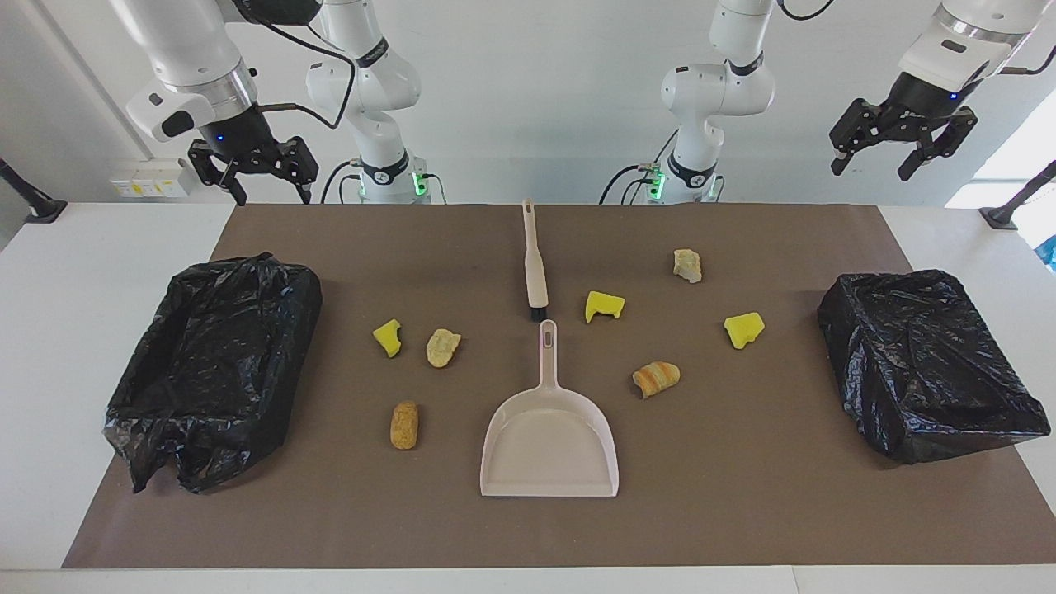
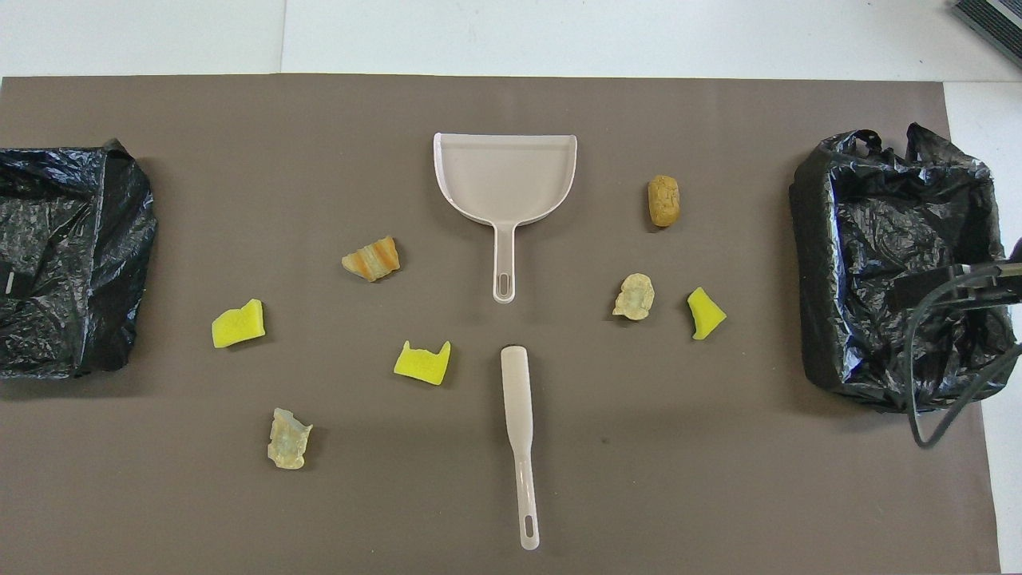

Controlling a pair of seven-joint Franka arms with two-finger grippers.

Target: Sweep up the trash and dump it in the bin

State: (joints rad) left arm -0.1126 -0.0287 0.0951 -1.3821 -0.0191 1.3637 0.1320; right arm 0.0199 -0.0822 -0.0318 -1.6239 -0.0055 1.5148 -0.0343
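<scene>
Both arms wait: your right gripper [image 1: 257, 175] hangs wide open at upper left of the facing frame, your left gripper [image 1: 901, 147] likewise at upper right. Seven pieces of trash [image 1: 605, 306] dot mid-frame around the dustpan [image 1: 550, 445] and brush [image 1: 535, 262]; likely light and soft, so grasp the tool handles.

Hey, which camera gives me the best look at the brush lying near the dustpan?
The overhead view. There the brush lies full length, handle and hanging hole plain, just short of the dustpan handle. The facing view shows the brush foreshortened, its dark bristles pointing at the dustpan's handle.
</scene>
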